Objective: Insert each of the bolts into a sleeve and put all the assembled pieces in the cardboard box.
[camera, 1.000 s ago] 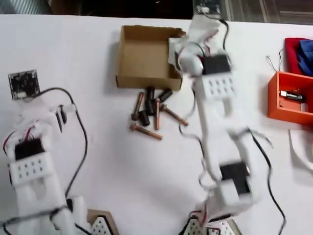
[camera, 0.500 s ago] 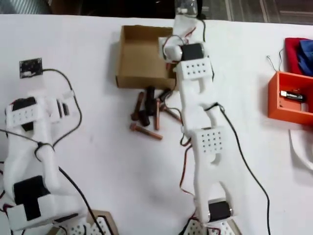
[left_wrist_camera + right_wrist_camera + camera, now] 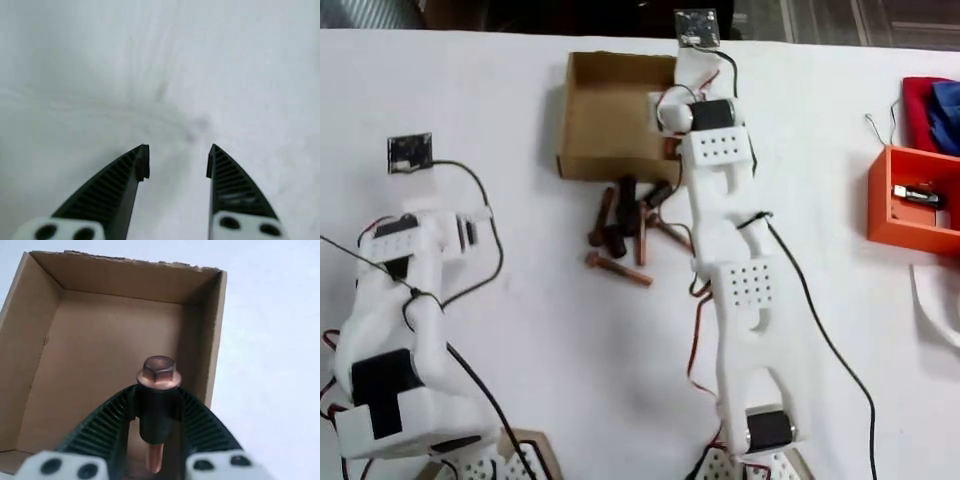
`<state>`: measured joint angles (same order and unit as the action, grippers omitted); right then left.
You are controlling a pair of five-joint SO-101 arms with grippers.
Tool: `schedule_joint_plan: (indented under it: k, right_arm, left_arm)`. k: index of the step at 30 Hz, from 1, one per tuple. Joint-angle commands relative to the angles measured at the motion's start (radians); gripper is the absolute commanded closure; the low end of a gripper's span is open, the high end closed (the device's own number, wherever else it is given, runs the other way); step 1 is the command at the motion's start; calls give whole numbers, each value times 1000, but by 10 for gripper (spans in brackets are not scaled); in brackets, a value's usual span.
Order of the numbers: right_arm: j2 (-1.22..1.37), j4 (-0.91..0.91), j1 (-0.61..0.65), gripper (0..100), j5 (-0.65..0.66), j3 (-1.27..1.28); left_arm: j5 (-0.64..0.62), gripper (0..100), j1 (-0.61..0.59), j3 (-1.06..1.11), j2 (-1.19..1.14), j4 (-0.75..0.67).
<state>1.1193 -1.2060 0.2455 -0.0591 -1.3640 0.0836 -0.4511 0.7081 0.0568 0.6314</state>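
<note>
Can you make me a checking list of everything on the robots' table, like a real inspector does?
Surface: white table.
Job's things: cardboard box; loose copper bolts and black sleeves piled beside it; one bolt in a sleeve held over the box.
Clutter: orange box and red-and-blue cloth at the table's right side.
Grippers: left gripper open, holding nothing; right gripper shut on the bolt in a sleeve.
Cables: black cable loops by the left arm; second cable runs along the right arm.
Surroundings: dark strip beyond the table's far edge; cannot tell what.
</note>
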Motion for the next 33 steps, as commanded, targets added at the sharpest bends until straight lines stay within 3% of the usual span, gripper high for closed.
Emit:
schedule_joint_plan:
  k: [1,33]
  right_arm:
    - [-19,30,-12,979,8,-26]
    - [64,111,13,979,-28,-25]
  left_arm:
    - [5,794,12,1,6,-15]
    - [5,794,23,18,6,-15]
